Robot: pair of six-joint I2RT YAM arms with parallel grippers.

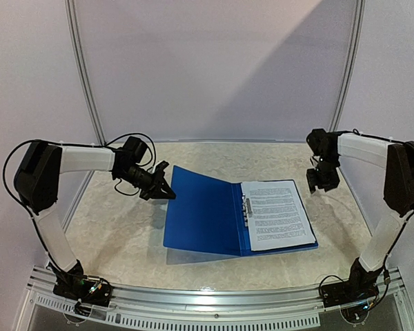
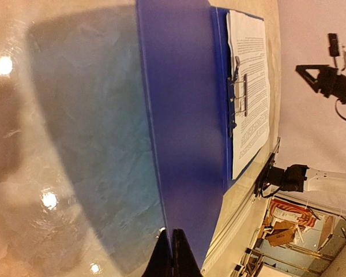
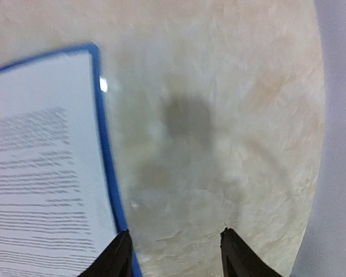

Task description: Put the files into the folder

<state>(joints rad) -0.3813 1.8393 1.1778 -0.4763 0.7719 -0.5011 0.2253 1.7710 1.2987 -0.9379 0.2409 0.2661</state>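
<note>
Open folder (image 1: 201, 214) edge between left jaws

I read folder (image 1: 200, 210) as glossy blue plastic, clip (image 1: 246, 210) bright metal, files (image 1: 279, 214) matt white paper, table (image 1: 117, 221) polished, marbled.

No word, number or brand can be read in any view. The only print on the table is the dense black text on the white paper sheet (image 1: 279, 214) lying in the right half of the dark-blue plastic folder (image 1: 200, 217). Its lines are too small in the top and left wrist views and blurred in the right wrist view. A red-and-white striped object (image 2: 292, 211) in the background carries nothing legible.
</note>
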